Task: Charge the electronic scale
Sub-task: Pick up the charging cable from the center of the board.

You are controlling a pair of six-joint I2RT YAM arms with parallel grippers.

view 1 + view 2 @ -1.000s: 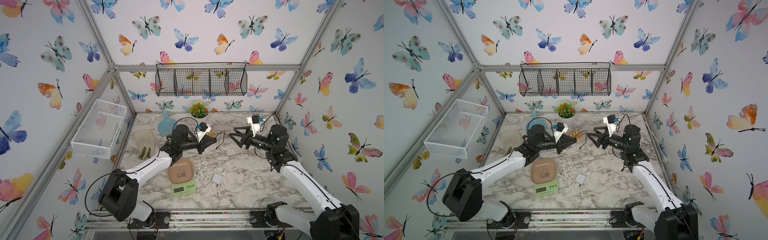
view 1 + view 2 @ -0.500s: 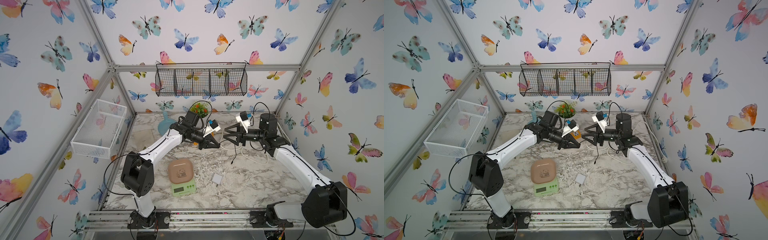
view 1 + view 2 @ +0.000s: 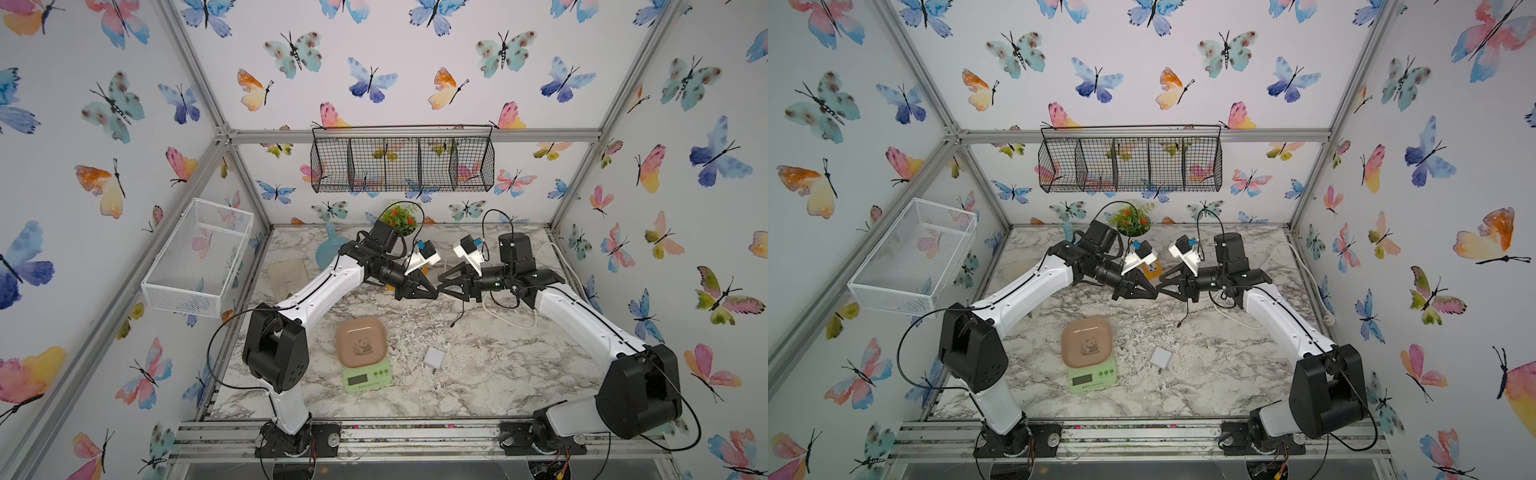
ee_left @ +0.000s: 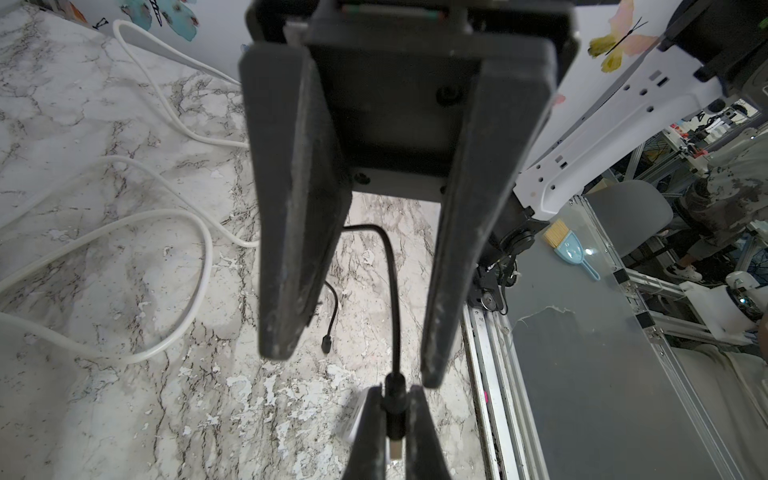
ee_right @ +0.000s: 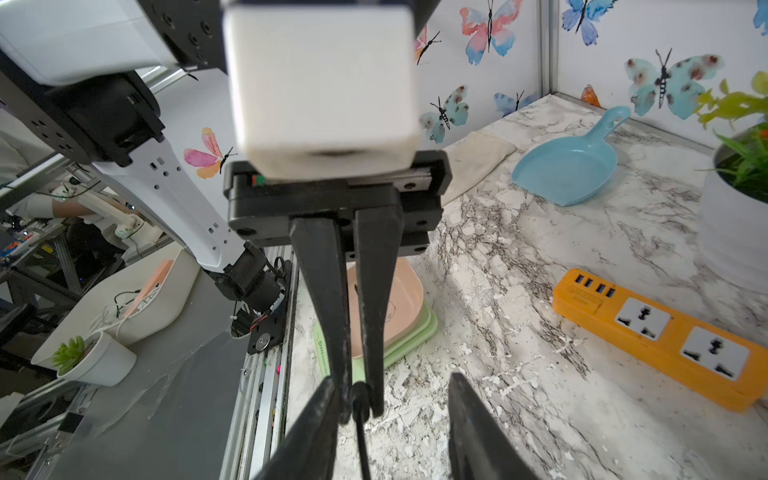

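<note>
The electronic scale (image 3: 360, 341) (image 3: 1086, 341), a pale green box under a tan-pink panda tray, stands at the table's front middle, apart from both arms. In the right wrist view the scale (image 5: 409, 299) shows behind the left fingers. Above the table's middle the two grippers meet tip to tip. My left gripper (image 3: 432, 291) (image 4: 395, 390) is shut on the plug of a black cable (image 4: 395, 409). The cable's (image 3: 462, 311) other end dangles. My right gripper (image 3: 443, 286) (image 5: 390, 378) is open; its jaws straddle the left fingertips and the cable (image 5: 359, 403).
A small white charger cube (image 3: 433, 356) lies right of the scale. An orange power strip (image 5: 665, 332) sits toward the back, its white cord (image 3: 511, 320) looping at the right. A blue dustpan (image 5: 569, 166) and potted plant (image 3: 400, 216) stand at the back.
Both arms have swung toward the middle until their fingertips meet. The right jaws have narrowed. The left stays shut on the cable plug.
</note>
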